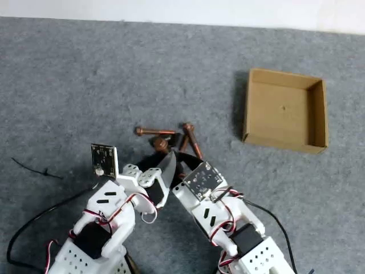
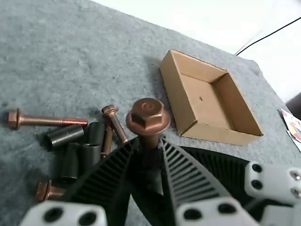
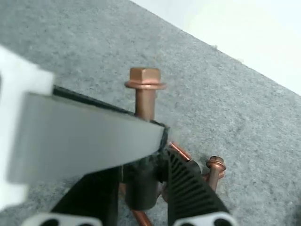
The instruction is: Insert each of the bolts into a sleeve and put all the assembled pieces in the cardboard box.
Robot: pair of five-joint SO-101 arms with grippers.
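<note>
Above the table (image 1: 85, 74), seen from the high view, an upright bolt (image 2: 147, 115) is held at the centre, head up, with its shank down in a sleeve (image 3: 140, 186). The left gripper (image 2: 148, 146) closes on it from 7 o'clock, and the right gripper (image 3: 143, 176) clasps the sleeve from 5 o'clock. One loose bolt (image 1: 155, 132) lies crosswise at 12 o'clock of it and another (image 1: 193, 141) at 3 o'clock, with spare sleeves (image 2: 66, 135) huddled among them. The cardboard box (image 1: 279, 111) sits well apart at 2 o'clock.

Grey felted table (image 1: 85, 74) carries a cardboard box (image 1: 279, 142), loose bolts (image 2: 44, 120) and dark sleeves (image 2: 66, 135) (perhaps four).
</note>
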